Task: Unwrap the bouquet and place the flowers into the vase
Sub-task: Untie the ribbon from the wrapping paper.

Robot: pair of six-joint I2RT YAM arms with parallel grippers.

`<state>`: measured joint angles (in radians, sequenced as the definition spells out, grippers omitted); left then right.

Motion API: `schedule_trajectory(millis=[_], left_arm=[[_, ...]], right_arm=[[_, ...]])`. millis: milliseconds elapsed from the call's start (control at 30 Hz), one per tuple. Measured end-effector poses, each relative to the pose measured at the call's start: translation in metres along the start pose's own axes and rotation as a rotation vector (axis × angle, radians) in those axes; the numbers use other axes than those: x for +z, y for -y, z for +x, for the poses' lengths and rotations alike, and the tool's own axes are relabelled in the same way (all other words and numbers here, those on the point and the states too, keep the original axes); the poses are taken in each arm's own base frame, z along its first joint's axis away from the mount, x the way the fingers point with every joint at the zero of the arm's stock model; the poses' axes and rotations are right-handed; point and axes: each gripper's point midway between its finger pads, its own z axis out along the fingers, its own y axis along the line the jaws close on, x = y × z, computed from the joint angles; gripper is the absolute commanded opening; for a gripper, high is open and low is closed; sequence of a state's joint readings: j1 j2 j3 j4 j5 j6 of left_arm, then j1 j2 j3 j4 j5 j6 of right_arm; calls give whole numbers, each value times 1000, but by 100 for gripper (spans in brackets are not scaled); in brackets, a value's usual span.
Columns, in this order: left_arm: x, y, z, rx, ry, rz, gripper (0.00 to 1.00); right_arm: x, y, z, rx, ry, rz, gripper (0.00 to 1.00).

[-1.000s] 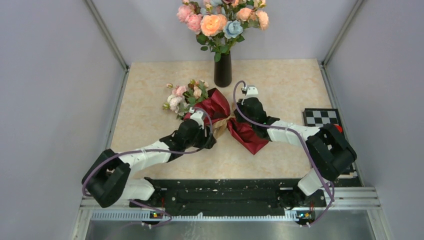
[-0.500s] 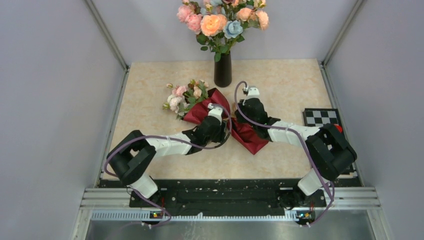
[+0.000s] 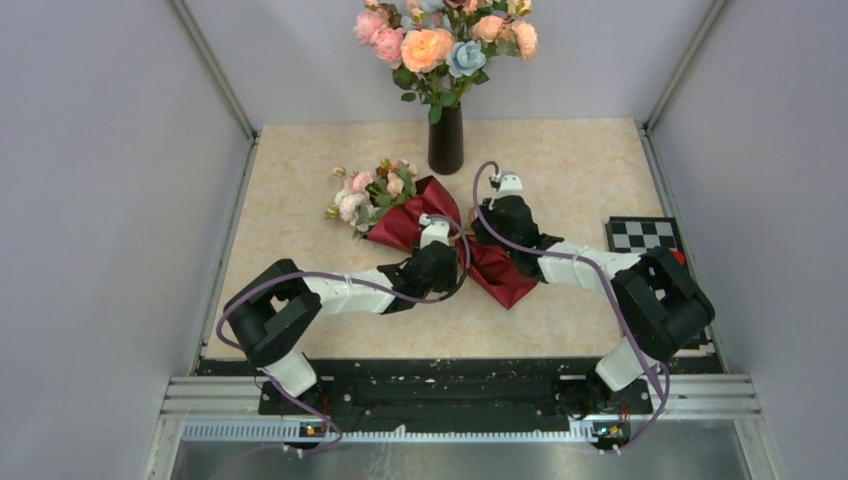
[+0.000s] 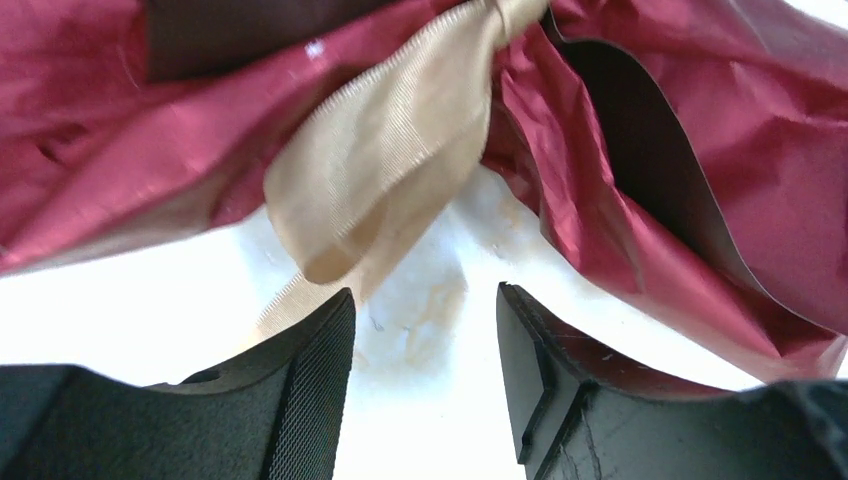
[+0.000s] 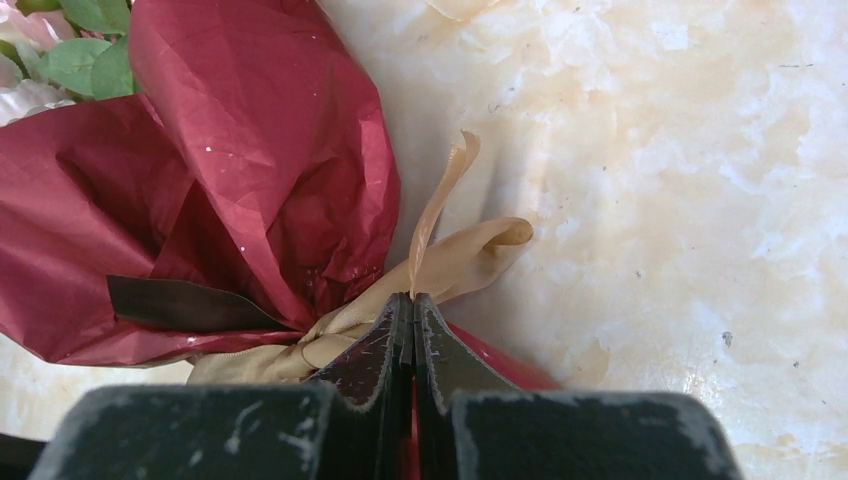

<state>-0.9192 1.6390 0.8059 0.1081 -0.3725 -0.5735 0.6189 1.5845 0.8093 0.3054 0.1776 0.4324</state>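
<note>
Right wrist, claw seemingly pinching ribbon, maroon bouquet

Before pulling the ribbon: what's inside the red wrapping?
Small pale flowers and green leaves poke from the bouquet at its wide end. The stems are covered by its red paper and cannot be seen.

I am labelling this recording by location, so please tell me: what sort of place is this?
Probably a robot test cell in a lab: plain grey walls close in the table, two arms are bolted to a metal rail, and a checkerboard card lies at the table's edge.
</note>
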Motion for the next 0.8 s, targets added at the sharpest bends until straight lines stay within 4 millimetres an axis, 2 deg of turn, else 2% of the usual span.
schedule_trajectory(millis=[233, 500, 800], left_arm=[[-7, 11, 13, -30, -17, -10, 57], [-2, 20, -13, -43, 40, -34, 54], [9, 15, -18, -23, 53, -69, 51]], right_arm=[[0, -1, 1, 8, -4, -8, 0], [0, -2, 2, 16, -9, -15, 0], [0, -3, 3, 18, -10, -18, 0]])
